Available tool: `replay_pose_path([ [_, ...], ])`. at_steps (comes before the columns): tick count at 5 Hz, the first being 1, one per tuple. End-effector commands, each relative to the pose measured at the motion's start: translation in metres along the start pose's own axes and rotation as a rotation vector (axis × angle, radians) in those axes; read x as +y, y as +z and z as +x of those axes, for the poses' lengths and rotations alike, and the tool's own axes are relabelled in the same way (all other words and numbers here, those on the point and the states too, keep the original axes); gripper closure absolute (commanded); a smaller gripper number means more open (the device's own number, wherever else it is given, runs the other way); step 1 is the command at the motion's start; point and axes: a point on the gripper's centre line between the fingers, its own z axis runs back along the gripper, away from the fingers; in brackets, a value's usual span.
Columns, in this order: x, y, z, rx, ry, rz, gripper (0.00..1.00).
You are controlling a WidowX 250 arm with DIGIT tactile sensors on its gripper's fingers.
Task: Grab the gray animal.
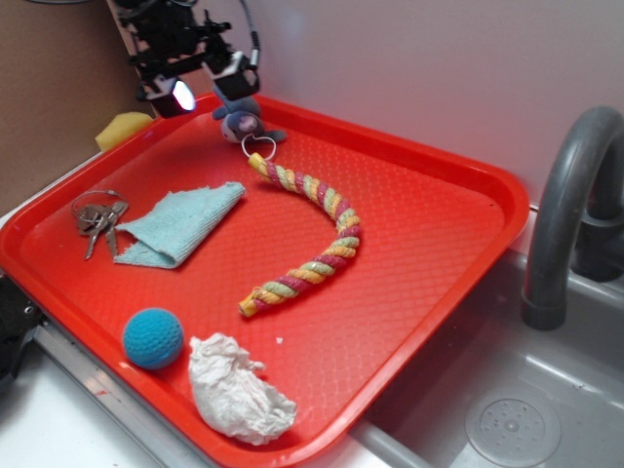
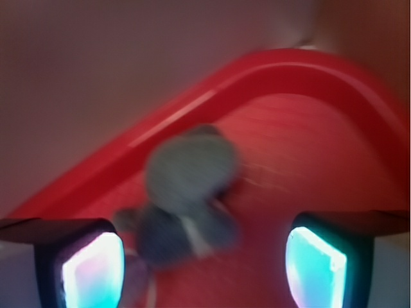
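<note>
The gray animal lies at the far corner of the red tray, its white loop pointing toward the tray's middle. My gripper hovers just above and left of it, with the jaws spread wide. In the blurred wrist view the gray animal sits ahead of the gripper, nearer the left finger than the right finger. Nothing is held, and neither finger touches the toy.
On the tray lie a striped rope toy, a bunch of keys, a teal cloth, a blue ball and crumpled white paper. A yellow sponge sits beyond the tray's left rim. A gray faucet and sink stand to the right.
</note>
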Motion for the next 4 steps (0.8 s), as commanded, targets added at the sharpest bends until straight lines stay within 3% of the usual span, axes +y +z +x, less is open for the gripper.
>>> replay_pose_path([
  [1,-0.039,-0.014,0.013,0.001,-0.118,-0.037,0.00],
  [2,-0.041,-0.024,0.002,0.006,-0.156,0.013,1.00],
  [3,-0.041,-0.026,-0.008,-0.007,-0.196,0.086,1.00],
  [4,-0.038,0.028,-0.019,-0.015,-0.151,0.269,1.00],
])
